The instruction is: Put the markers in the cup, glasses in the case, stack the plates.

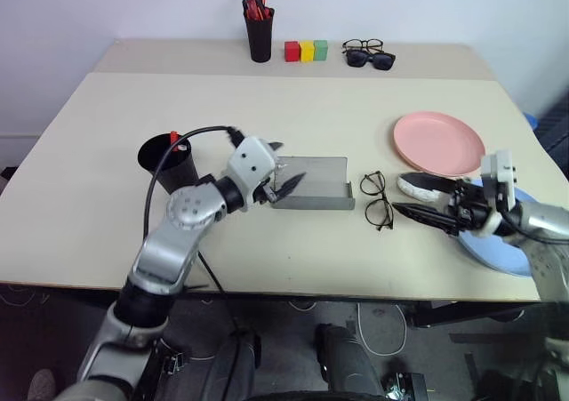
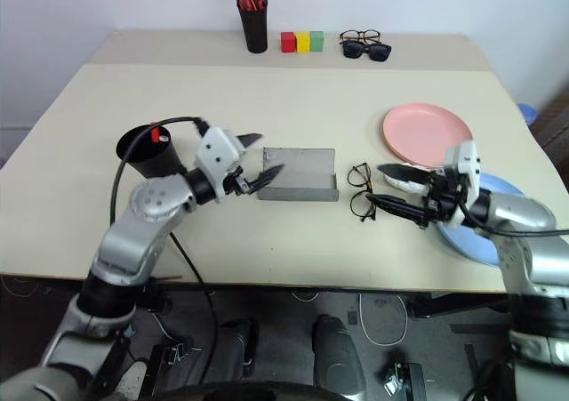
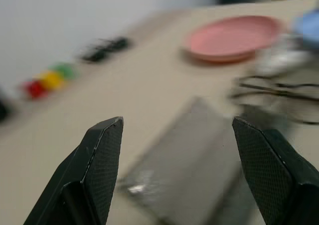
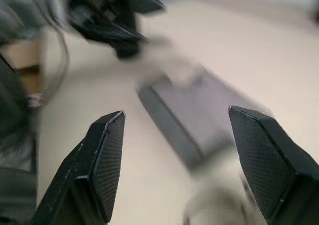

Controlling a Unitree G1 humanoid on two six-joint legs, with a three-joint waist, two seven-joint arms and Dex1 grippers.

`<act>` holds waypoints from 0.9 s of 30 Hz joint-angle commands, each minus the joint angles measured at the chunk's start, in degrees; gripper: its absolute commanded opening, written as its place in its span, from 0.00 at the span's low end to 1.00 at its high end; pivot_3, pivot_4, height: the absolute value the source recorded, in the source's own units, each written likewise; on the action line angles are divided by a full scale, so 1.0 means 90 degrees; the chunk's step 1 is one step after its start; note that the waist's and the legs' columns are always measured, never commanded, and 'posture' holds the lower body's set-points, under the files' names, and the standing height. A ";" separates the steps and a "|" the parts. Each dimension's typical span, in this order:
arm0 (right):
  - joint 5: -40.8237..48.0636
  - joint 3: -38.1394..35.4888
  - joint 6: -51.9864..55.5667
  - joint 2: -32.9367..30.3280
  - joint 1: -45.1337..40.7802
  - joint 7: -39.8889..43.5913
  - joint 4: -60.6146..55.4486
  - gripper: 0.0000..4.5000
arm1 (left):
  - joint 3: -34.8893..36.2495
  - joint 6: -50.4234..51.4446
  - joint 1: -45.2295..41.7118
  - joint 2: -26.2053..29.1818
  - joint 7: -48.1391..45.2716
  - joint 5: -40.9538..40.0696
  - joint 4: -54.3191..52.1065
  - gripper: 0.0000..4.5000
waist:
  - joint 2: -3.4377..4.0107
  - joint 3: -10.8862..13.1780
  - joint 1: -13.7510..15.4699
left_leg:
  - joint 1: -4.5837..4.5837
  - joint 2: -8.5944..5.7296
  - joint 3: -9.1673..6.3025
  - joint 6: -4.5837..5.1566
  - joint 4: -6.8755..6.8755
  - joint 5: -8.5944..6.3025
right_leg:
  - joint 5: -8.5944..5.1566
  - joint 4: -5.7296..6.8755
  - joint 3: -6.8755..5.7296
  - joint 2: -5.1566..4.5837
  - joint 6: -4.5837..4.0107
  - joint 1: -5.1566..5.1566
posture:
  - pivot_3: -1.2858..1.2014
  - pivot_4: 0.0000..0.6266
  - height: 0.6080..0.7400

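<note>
Nearest me, my right gripper (image 1: 418, 198) hangs spread and empty over the blue plate (image 1: 498, 250), just beside the wire-frame glasses (image 1: 377, 200), while my left gripper (image 1: 283, 172), also wide with nothing held, sits at the near left corner of the grey case (image 1: 313, 183). I judge the glasses light, thin and easily bent, so I would pinch the bridge, not a lens. Farther back lie the pink plate (image 1: 438, 143) and the cup (image 1: 169, 163) showing one red cap; I cannot tell whether both markers are inside, and the arm hides part of the blue plate.

Grey case (image 1: 311, 182), salmon-pink plate (image 1: 439, 143), light-blue plate (image 1: 500, 250), black cup (image 1: 167, 162)
</note>
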 commanded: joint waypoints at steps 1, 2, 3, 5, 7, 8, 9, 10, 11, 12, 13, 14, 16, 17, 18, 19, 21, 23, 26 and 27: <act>-0.0064 -0.0588 0.0210 -0.0114 0.0661 -0.0636 -0.0878 0.75 | -0.0395 0.0429 -0.0962 0.0536 -0.1642 -0.0378 0.0804 0.79 | 0.0001 0.0000 -0.0025 | 0.0000 0.0001 -0.0001 0.0000 0.0000 0.0000 | -0.0005 0.0004 0.0000 0.0003 0.0001 0.0000 | 0.52 0.24 1.00; -0.0048 -0.0797 0.0255 -0.0036 0.1015 -0.0834 -0.1158 0.75 | -0.0628 0.0283 -0.1392 0.0647 -0.2185 -0.0303 0.1357 0.79 | 0.0005 -0.0002 -0.0015 | 0.0002 0.0004 0.0000 0.0000 0.0001 0.0000 | -0.0012 0.0001 0.0001 0.0007 0.0011 0.0000 | 0.52 0.24 1.00; -0.0040 -0.0958 0.0279 0.0037 0.1291 -0.1019 -0.1395 0.75 | -0.0829 -0.0061 -0.1722 0.0699 -0.2588 -0.0146 0.1870 0.79 | 0.0004 -0.0002 -0.0011 | -0.0002 0.0003 0.0000 0.0000 0.0003 0.0000 | -0.0015 0.0001 0.0000 0.0006 0.0010 0.0000 | 0.52 0.24 1.00; -0.0026 -0.1144 0.0300 0.0140 0.1667 -0.1280 -0.1729 0.75 | -0.1114 -0.0497 -0.2168 0.0712 -0.3160 0.0054 0.2635 0.79 | 0.0004 -0.0002 0.0014 | -0.0007 0.0001 0.0003 0.0000 0.0004 0.0000 | -0.0017 -0.0012 0.0002 0.0002 0.0009 0.0002 | 0.52 0.24 1.00; -0.0020 -0.1325 0.0288 0.0334 0.2101 -0.1580 -0.2105 0.75 | -0.1514 -0.1129 -0.2670 0.0573 -0.3739 0.0399 0.3630 0.79 | 0.0002 -0.0002 0.0023 | -0.0011 0.0001 0.0010 0.0001 0.0004 -0.0001 | -0.0016 -0.0024 0.0003 -0.0002 0.0007 0.0001 | 0.52 0.24 1.00; -0.0026 -0.1396 0.0280 0.0425 0.2280 -0.1702 -0.2275 0.75 | -0.1681 -0.1327 -0.2892 0.0478 -0.3985 0.0545 0.4085 0.79 | 0.0002 -0.0002 0.0047 | -0.0012 0.0001 0.0009 0.0002 0.0003 -0.0002 | -0.0011 -0.0027 0.0003 -0.0003 0.0000 0.0001 | 0.52 0.24 1.00; -0.0022 -0.1433 0.0282 0.0477 0.2384 -0.1787 -0.2386 0.75 | -0.1764 -0.1485 -0.3037 0.0398 -0.4144 0.0646 0.4414 0.79 | 0.0000 -0.0001 0.0054 | -0.0015 -0.0001 0.0009 0.0003 0.0001 -0.0002 | -0.0008 -0.0026 0.0003 -0.0005 -0.0005 0.0000 | 0.52 0.24 1.00; -0.0011 -0.1459 0.0277 0.0517 0.2462 -0.1848 -0.2481 0.75 | -0.1839 -0.1565 -0.3162 0.0325 -0.4283 0.0751 0.4706 0.79 | 0.0000 0.0000 0.0053 | -0.0017 0.0000 0.0008 0.0005 0.0000 -0.0003 | -0.0009 -0.0028 0.0003 -0.0005 -0.0005 -0.0001 | 0.52 0.24 1.00; 0.0010 -0.1514 0.0293 0.0587 0.2562 -0.1964 -0.2615 0.75 | -0.1976 -0.1905 -0.3308 0.0186 -0.4392 0.0946 0.5147 0.79 | -0.0001 0.0000 0.0056 | -0.0020 -0.0001 0.0008 0.0006 0.0000 -0.0004 | -0.0009 -0.0028 0.0003 -0.0006 -0.0005 -0.0005 | 0.52 0.24 1.00; 0.0028 -0.1556 0.0300 0.0644 0.2648 -0.2062 -0.2729 0.75 | -0.2088 -0.2149 -0.3441 0.0049 -0.4483 0.1123 0.5542 0.79 | -0.0005 0.0003 0.0058 | -0.0024 -0.0001 0.0009 0.0007 0.0001 -0.0005 | -0.0009 -0.0028 0.0004 -0.0006 -0.0004 -0.0008 | 0.52 0.24 1.00; 0.0042 -0.1586 0.0303 0.0682 0.2713 -0.2132 -0.2809 0.75 | -0.2155 -0.2339 -0.3539 -0.0057 -0.4548 0.1250 0.5842 0.79 | -0.0007 0.0004 0.0061 | -0.0027 -0.0001 0.0008 0.0008 0.0003 -0.0005 | -0.0009 -0.0028 0.0004 -0.0006 -0.0004 -0.0010 | 0.52 0.24 1.00; 0.0071 -0.1613 0.0324 0.0715 0.2781 -0.2195 -0.2898 0.75 | -0.2194 -0.2500 -0.3619 -0.0174 -0.4663 0.1327 0.6097 0.79 | -0.0008 0.0004 0.0061 | -0.0028 -0.0001 0.0008 0.0008 0.0004 -0.0005 | -0.0009 -0.0028 0.0003 -0.0006 -0.0003 -0.0010 | 0.52 0.24 1.00; 0.0117 -0.1650 0.0349 0.0749 0.2892 -0.2268 -0.3014 0.75 | -0.2205 -0.2770 -0.3744 -0.0388 -0.4681 0.1484 0.6527 0.79 | -0.0010 0.0005 0.0052 | -0.0029 0.0000 0.0008 0.0008 0.0004 -0.0005 | -0.0011 -0.0028 0.0003 -0.0006 -0.0001 -0.0011 | 0.52 0.24 1.00; 0.0098 -0.1688 0.0337 0.0758 0.3004 -0.2280 -0.3070 0.75 | -0.2232 -0.2933 -0.3813 -0.0535 -0.4590 0.1618 0.6770 0.74 | -0.0011 0.0006 0.0063 | -0.0029 0.0000 0.0008 0.0009 0.0003 -0.0005 | -0.0012 -0.0028 0.0004 -0.0006 0.0000 -0.0012 | 0.52 0.24 1.00; 0.0077 -0.1733 0.0271 0.0765 0.3127 -0.2233 -0.3114 0.75 | -0.2224 -0.3017 -0.3865 -0.0660 -0.4582 0.1688 0.6934 0.67 | -0.0014 0.0008 0.0069 | -0.0030 0.0000 0.0006 0.0009 0.0004 -0.0005 | -0.0012 -0.0028 0.0003 -0.0006 0.0001 -0.0012 | 0.52 0.24 1.00; 0.0081 -0.1781 0.0213 0.0773 0.3234 -0.2177 -0.3149 0.75 | -0.2212 -0.3101 -0.3902 -0.0750 -0.4590 0.1751 0.7050 0.59 | -0.0014 0.0008 0.0081 | -0.0031 0.0000 0.0005 0.0009 0.0004 -0.0006 | -0.0014 -0.0027 0.0003 -0.0006 0.0005 -0.0013 | 0.52 0.24 1.00; 0.0109 -0.1884 0.0099 0.0761 0.3402 -0.2029 -0.3164 0.75 | -0.2145 -0.3218 -0.3946 -0.0873 -0.4619 0.1834 0.7212 0.38 | -0.0018 0.0010 0.0078 | -0.0035 -0.0001 0.0005 0.0010 0.0005 -0.0006 | -0.0021 -0.0028 0.0003 -0.0006 0.0016 -0.0012 | 0.52 0.24 1.00; 0.0062 -0.2033 -0.0121 0.0683 0.3625 -0.1716 -0.3102 0.75 | -0.2102 -0.3321 -0.3970 -0.0955 -0.4573 0.1927 0.7337 0.15 | -0.0017 0.0009 0.0079 | -0.0035 -0.0002 0.0005 0.0011 0.0005 -0.0007 | -0.0021 -0.0029 0.0003 -0.0007 0.0017 -0.0012 | 0.52 0.24 1.00; 0.0060 -0.2350 -0.0340 0.0546 0.3968 -0.1233 -0.2927 0.75 | -0.1954 -0.3246 -0.3946 -0.1031 -0.4636 0.1899 0.7292 0.00 | -0.0018 0.0009 0.0077 | -0.0032 -0.0003 0.0002 0.0013 0.0004 -0.0008 | -0.0022 -0.0028 0.0003 -0.0007 0.0021 -0.0009 | 0.52 0.24 1.00; 0.0081 -0.2466 -0.0406 0.0511 0.4077 -0.1066 -0.2872 0.75 | -0.1930 -0.3204 -0.3917 -0.1024 -0.4708 0.1886 0.7208 0.00 | -0.0019 0.0010 0.0074 | -0.0032 -0.0003 0.0003 0.0013 0.0005 -0.0008 | -0.0023 -0.0027 0.0003 -0.0008 0.0022 -0.0009 | 0.52 0.24 1.00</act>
